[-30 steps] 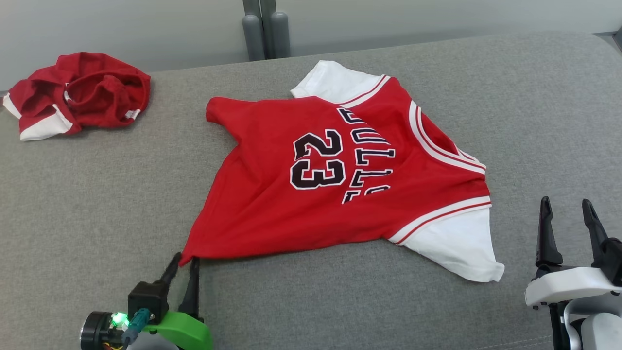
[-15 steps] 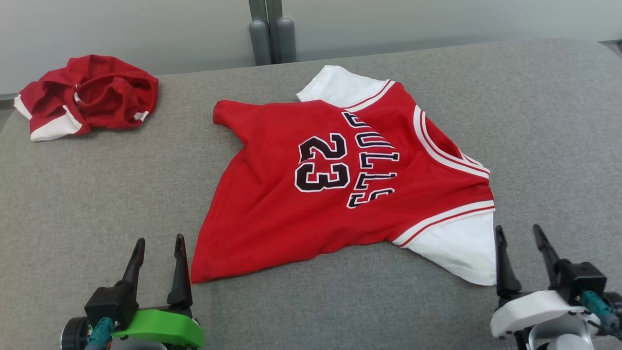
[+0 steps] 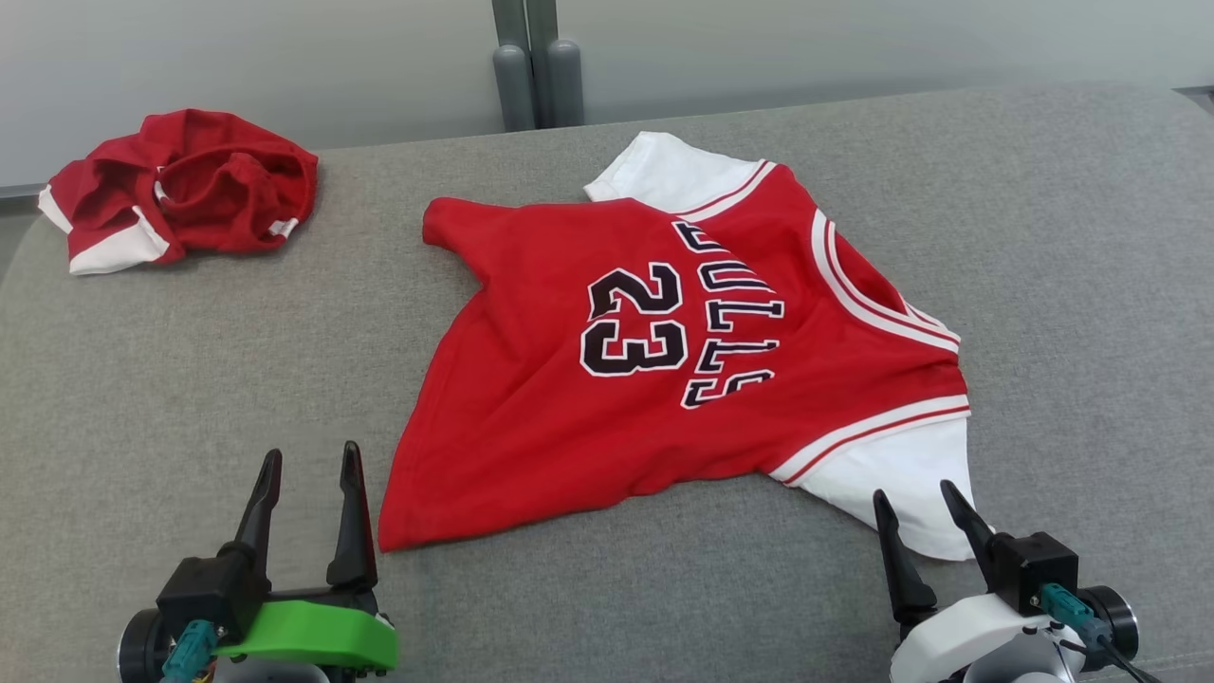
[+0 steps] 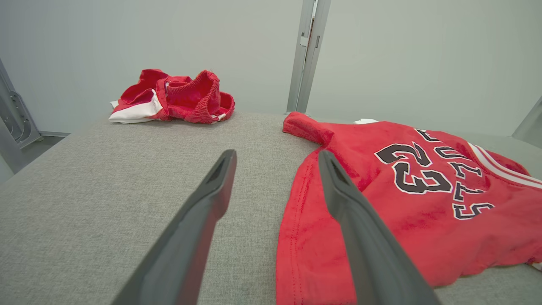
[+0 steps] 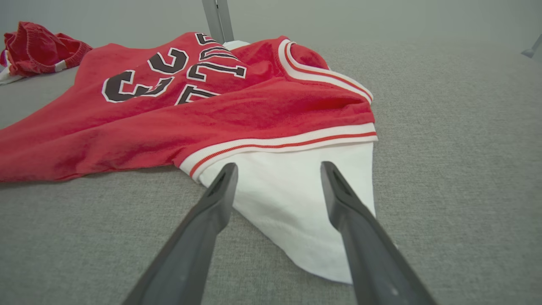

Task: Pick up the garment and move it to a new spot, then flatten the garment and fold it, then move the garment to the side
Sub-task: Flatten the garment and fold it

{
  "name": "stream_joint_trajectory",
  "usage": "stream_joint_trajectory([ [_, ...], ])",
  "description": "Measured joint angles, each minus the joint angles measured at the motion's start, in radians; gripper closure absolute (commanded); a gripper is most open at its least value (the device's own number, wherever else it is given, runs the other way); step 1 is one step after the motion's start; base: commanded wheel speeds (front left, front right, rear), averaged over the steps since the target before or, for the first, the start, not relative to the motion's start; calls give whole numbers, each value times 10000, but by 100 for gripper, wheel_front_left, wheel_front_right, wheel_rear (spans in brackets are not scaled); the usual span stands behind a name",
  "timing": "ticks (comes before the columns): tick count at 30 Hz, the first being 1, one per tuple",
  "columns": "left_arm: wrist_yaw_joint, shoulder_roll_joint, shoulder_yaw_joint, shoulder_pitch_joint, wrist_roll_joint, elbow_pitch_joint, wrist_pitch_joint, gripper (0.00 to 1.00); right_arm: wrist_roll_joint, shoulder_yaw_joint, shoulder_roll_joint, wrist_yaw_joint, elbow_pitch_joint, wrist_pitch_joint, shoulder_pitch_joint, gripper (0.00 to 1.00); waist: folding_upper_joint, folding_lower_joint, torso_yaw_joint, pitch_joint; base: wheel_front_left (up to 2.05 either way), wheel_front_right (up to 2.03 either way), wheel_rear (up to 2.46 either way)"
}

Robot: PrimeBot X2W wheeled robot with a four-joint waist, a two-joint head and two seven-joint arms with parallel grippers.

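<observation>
At the far left a crumpled red garment (image 3: 180,190) sits by itself near the back edge of the grey tabletop (image 3: 171,379), well apart from the work. Next comes the left tool (image 3: 312,453), which a second ago was pinched on the near hem corner (image 3: 391,539) of the jersey (image 3: 531,398). It has since let go and drawn back a little, so its fingers now stand spread and empty just beside the hem, with the corner lying loose on the tabletop. The jersey itself lies in the middle, number side up and mostly spread out. The far hem corner is still bunched, though, and the cloth near the collar is rippled. To the right, the near white sleeve (image 3: 901,484) points toward the right tool (image 3: 913,491), which has come in from the edge. It is released and carries nothing, and in its wrist view the sleeve's tip lies between its fingers (image 5: 211,203). The pull on the hem looks finished, so flattening seems partly done. The sleeve is probably the next thing to be grasped, either to smooth it or to begin a fold.
</observation>
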Motion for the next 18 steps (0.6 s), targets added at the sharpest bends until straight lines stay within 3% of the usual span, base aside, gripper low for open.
stream_joint_trajectory([
  [10,-27,-42,192,252,-174,-159,0,0,-4,-460,2,0,-98,0,-101,0,0,0,131,-242,0,0,0],
  [18,226,-52,-167,786,-623,8,0,0,-27,-786,0,0,-284,0,45,0,0,0,149,-853,0,0,0],
])
